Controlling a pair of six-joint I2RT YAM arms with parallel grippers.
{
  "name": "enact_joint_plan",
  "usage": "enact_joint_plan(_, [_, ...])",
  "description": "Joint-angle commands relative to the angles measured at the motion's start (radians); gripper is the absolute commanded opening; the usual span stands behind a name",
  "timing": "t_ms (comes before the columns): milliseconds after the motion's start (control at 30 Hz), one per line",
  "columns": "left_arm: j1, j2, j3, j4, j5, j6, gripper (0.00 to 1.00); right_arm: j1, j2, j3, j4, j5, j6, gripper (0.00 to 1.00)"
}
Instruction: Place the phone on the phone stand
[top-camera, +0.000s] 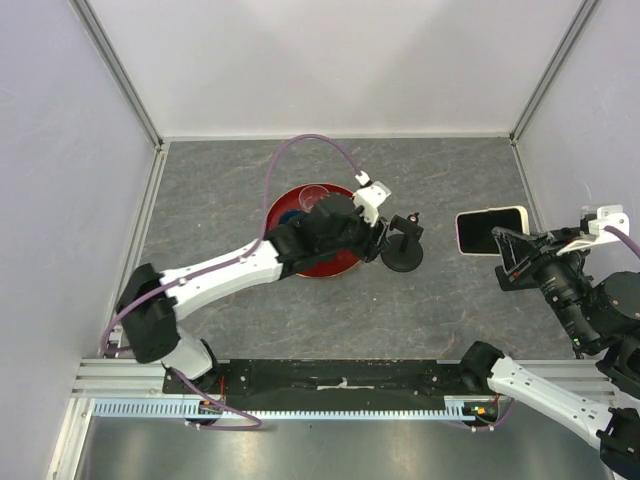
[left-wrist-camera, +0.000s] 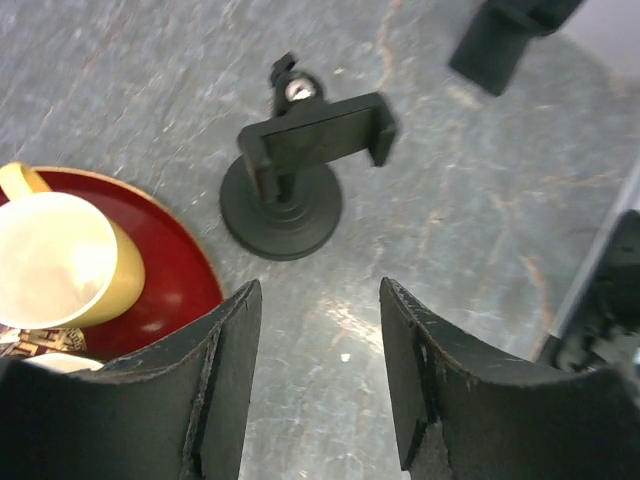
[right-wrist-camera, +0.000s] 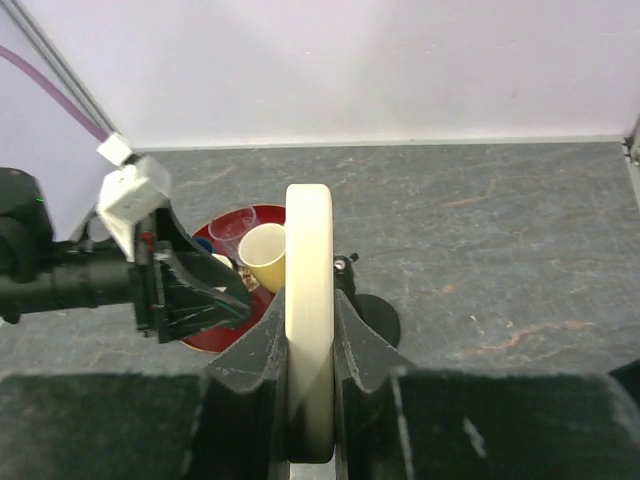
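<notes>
The phone (top-camera: 490, 229), cream-cased with a black screen, is held in my right gripper (top-camera: 508, 258) above the table's right side. In the right wrist view it stands edge-on (right-wrist-camera: 308, 300) between the shut fingers (right-wrist-camera: 250, 355). The black phone stand (top-camera: 403, 247) with a round base stands at the table's centre; the left wrist view shows its clamp (left-wrist-camera: 315, 135) and base (left-wrist-camera: 281, 210). My left gripper (top-camera: 376, 240) is open and empty just left of the stand, and in its own wrist view (left-wrist-camera: 320, 305) it hovers near the base.
A red plate (top-camera: 345, 262) under the left arm holds a yellow cup (left-wrist-camera: 60, 260), a clear cup (right-wrist-camera: 230, 232) and small items. Metal rails run along the table's left and near edges. White walls enclose the cell.
</notes>
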Motion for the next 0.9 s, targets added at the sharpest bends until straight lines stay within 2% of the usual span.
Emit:
enact_joint_plan(0, [-0.031, 0.098, 0.078, 0.139, -0.229, 0.050, 0.56, 0.002, 0.026, 0.046, -0.033, 0.063, -0.011, 0.00])
enact_joint_plan(100, [-0.043, 0.163, 0.107, 0.162, -0.270, 0.044, 0.54, 0.002, 0.026, 0.034, -0.015, 0.039, -0.037, 0.00])
enact_joint_plan(167, [-0.045, 0.187, 0.113, 0.194, -0.289, 0.041, 0.46, 0.003, 0.025, 0.017, -0.002, 0.017, -0.049, 0.00])
enact_joint_plan(400, [-0.043, 0.290, 0.180, 0.205, -0.306, 0.060, 0.45, 0.003, 0.048, -0.014, -0.005, -0.050, -0.086, 0.00])
enact_joint_plan(600, [-0.042, 0.316, 0.207, 0.204, -0.283, 0.072, 0.37, 0.003, 0.042, -0.028, 0.007, -0.099, -0.105, 0.00])
enact_joint_plan(733, [-0.042, 0.313, 0.197, 0.190, -0.277, 0.074, 0.37, 0.003, 0.045, -0.034, 0.005, -0.102, -0.109, 0.00])
enact_joint_plan(867, [-0.039, 0.293, 0.161, 0.205, -0.255, 0.072, 0.43, 0.002, 0.049, -0.043, 0.007, -0.110, -0.115, 0.00])
